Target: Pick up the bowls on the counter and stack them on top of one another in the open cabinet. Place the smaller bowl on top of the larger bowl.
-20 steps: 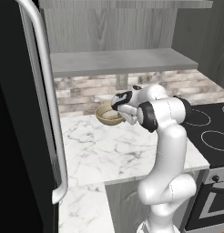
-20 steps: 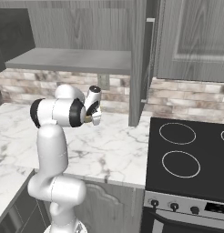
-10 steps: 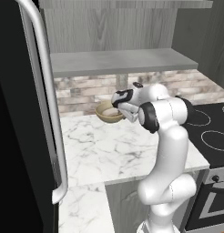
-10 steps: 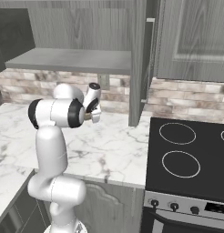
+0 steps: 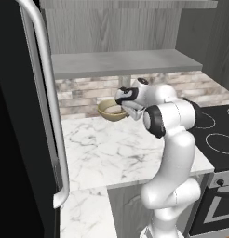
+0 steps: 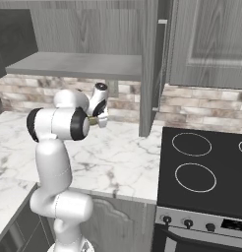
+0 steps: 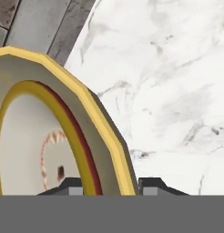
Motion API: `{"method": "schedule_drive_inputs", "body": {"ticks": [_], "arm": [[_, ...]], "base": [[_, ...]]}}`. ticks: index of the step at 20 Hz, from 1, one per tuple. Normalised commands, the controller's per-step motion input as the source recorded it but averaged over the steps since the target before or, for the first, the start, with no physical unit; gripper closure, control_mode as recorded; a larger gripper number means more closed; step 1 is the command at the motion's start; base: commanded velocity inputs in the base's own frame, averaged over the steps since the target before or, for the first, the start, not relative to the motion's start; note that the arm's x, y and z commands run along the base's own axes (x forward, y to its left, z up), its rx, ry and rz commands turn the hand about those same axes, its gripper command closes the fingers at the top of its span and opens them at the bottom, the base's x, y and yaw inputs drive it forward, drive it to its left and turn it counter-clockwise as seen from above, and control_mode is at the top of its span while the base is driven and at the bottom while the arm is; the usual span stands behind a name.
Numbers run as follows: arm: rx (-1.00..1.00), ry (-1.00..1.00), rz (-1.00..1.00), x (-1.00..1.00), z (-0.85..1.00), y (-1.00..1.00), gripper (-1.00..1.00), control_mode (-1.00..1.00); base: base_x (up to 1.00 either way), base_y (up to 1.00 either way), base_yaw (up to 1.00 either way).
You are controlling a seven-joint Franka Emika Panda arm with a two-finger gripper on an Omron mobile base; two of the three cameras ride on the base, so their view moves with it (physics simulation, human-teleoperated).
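Note:
A tan-olive bowl (image 5: 109, 111) with a golden rim and a pale inside hangs just above the back of the white marble counter (image 5: 111, 146), under the shelf of the open cabinet (image 5: 121, 62). My gripper (image 5: 127, 107) is shut on the bowl's right rim. In the hand view the rim of the bowl (image 7: 54, 136) runs between the two fingertips of the gripper (image 7: 110, 186), with the counter (image 7: 168, 91) below. From the right my gripper (image 6: 99, 118) points down at the counter. This is the larger bowl. The other bowl sits inside this one.
The tall black fridge (image 5: 14, 139) with its silver handle (image 5: 46, 93) stands close on the left. A black stovetop (image 6: 201, 167) lies to the right. The cabinet's open door (image 6: 152, 69) hangs beside the shelf (image 6: 78, 64).
The gripper has lifted the bowl a little higher off the counter and brought it slightly right. The base has not moved.

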Motion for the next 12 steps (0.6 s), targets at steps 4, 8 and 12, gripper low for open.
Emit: {"method": "schedule_drive_inputs", "body": {"ticks": [4, 8, 12], "arm": [[0.02, 0.00, 0.00, -0.10, 0.40, 0.00, 1.00, -1.00], [0.00, 0.00, 0.00, -0.19, 0.38, 0.00, 1.00, -1.00], [-0.01, 0.01, 0.00, -0.34, 0.32, 0.00, 1.00, -1.00]], "base": [[0.00, 0.00, 0.00], [0.00, 0.00, 0.00], [0.00, 0.00, 0.00]]}}
